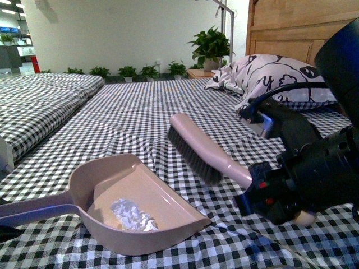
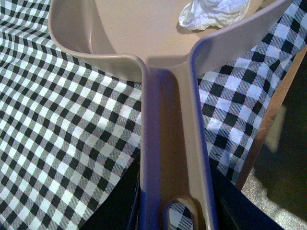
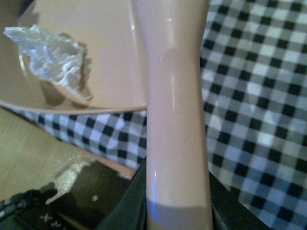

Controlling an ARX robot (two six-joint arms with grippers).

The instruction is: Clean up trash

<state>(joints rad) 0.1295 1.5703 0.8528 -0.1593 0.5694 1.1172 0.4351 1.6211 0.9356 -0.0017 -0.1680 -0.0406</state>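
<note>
The beige-pink dustpan (image 1: 147, 240) rests on the checked bedcover at the front left. The trash (image 1: 133, 216), a small crumpled white wad, lies inside it. It also shows in the left wrist view (image 2: 213, 12) and the right wrist view (image 3: 53, 57). My left gripper (image 2: 175, 211) is shut on the dustpan handle (image 2: 168, 143); the gripper itself is partly in the front view, at the left edge. My right gripper (image 1: 255, 190) is shut on the brush handle (image 3: 177, 120) and holds the brush (image 1: 193, 147) tilted, bristles down, just right of and behind the dustpan's mouth.
A patterned pillow (image 1: 275, 75) lies at the back right against a wooden headboard (image 1: 291, 28). Another checked bed (image 1: 33, 106) stands to the left. Potted plants (image 1: 210, 45) line the far wall. The bed's wooden front edge (image 2: 268, 115) is close to the dustpan.
</note>
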